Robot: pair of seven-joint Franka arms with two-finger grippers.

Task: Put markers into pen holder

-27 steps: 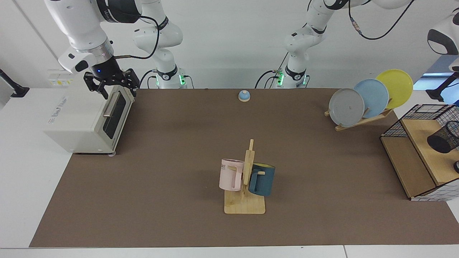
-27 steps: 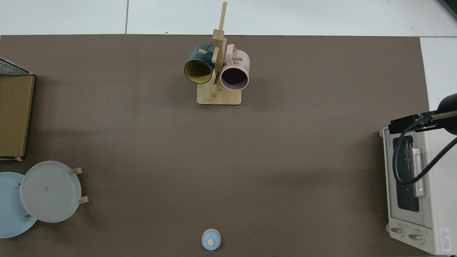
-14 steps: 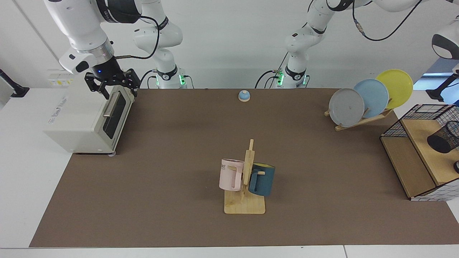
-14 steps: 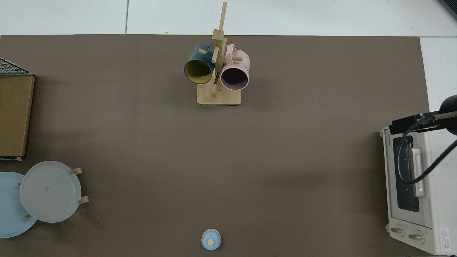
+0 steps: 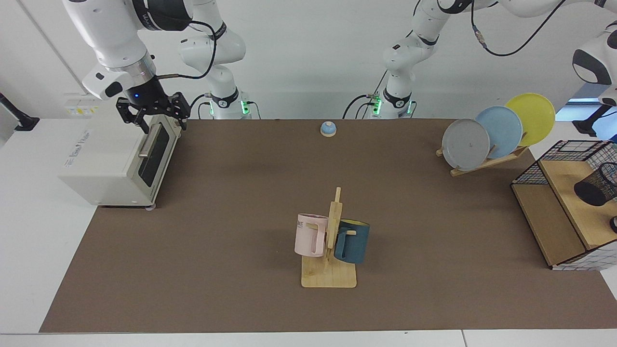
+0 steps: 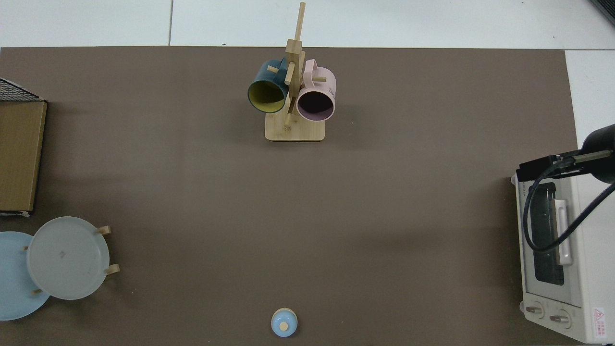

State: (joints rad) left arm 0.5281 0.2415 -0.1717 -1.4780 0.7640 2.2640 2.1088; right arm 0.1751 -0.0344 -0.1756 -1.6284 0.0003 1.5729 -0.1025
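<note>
a: nearest the camera, the wooden mug rack (image 5: 329, 270) stands on the brown desk (image 5: 231, 202), pink mug (image 5: 310, 234) on one side, dark teal mug (image 5: 352, 241) on the other.

b: the top view shows both mugs hanging mouth-out from the rack's pegs, apart from each other.

a: out at the desk's end, the black wire-grid basket (image 5: 569, 154) wraps a wooden shelf unit (image 5: 554, 212). the pen holder (image 5: 595, 185), black mesh, stands upright on the upper board, cut by the frame edge.

b: any marker?

a: none that i can make out in either view.

b: further back, the plate rack: grey plate (image 5: 465, 144), blue plate (image 5: 499, 131), yellow plate (image 5: 530, 119), leaning in a row.

a: other end, the white toaster oven (image 5: 115, 159), door shut. the right end effector (image 5: 152, 115) hangs just above its top front corner, fingers spread apart, empty.

b: and the left end effector?

a: out of frame. the left arm climbs from its base (image 5: 397, 103) and leaves the picture up high.

b: far edge, a small blue bell (image 5: 328, 128) sits between the two bases.
</note>
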